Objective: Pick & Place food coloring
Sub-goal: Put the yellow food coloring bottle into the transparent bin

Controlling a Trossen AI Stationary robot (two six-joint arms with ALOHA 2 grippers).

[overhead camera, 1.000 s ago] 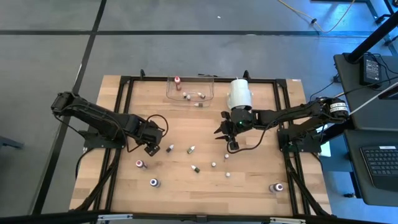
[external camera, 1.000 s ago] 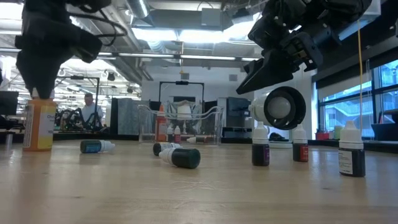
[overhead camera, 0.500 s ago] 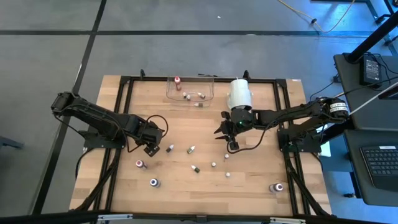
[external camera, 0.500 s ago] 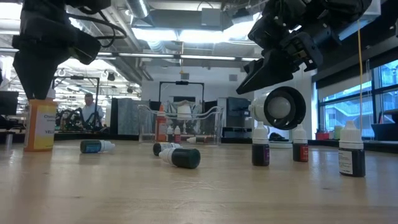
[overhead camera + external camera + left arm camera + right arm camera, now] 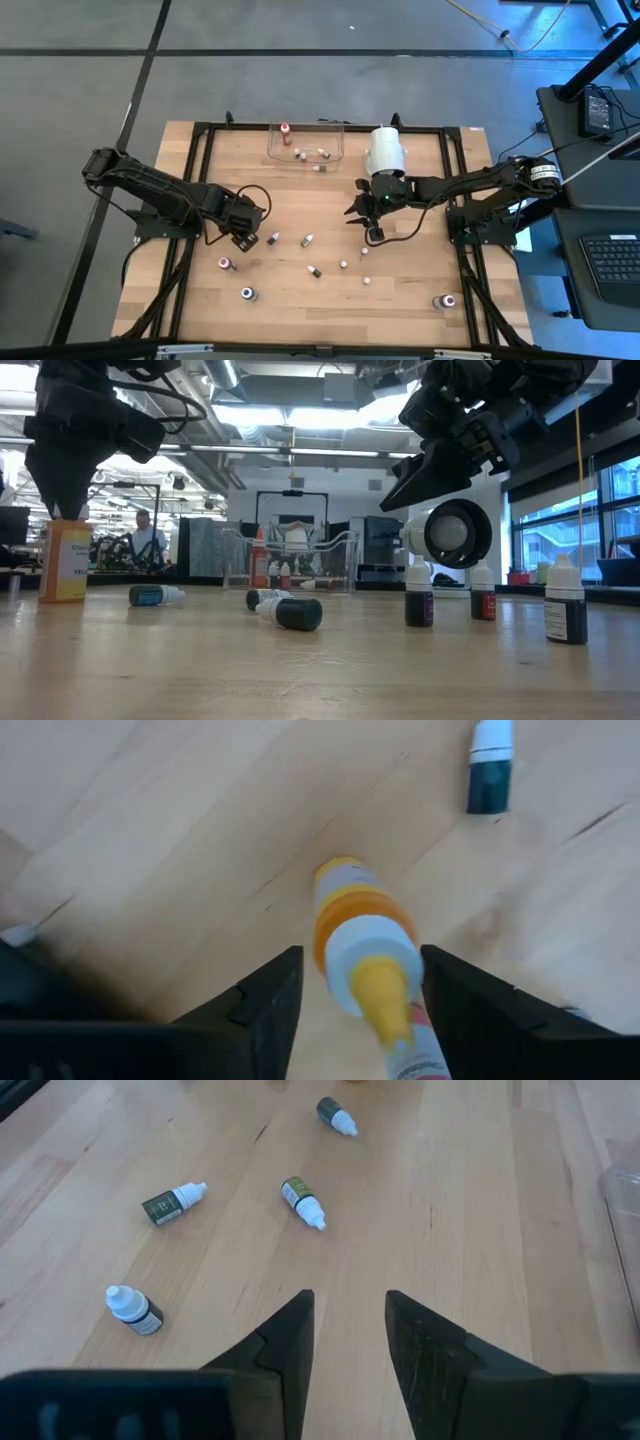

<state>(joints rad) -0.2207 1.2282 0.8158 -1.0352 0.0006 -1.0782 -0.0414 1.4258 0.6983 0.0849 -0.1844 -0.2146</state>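
Presently, an upright orange bottle [image 5: 362, 935] is straddled by the left gripper [image 5: 355, 990], fingers apart, not gripping. The right gripper [image 5: 348, 1335] is held empty, slightly parted.

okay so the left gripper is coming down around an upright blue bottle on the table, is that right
Not quite: the bottle between the left gripper's fingers is orange with a yellow tip, not blue. The left wrist view shows it, and the low view shows it standing upright on the table.

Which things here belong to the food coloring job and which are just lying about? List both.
Job: orange bottle between the prongs of the left hand; small bottles scattered on the table; red-capped bottle in the clear tray, likely the drop-off.
Lying about: big white cylinder by the right hand.
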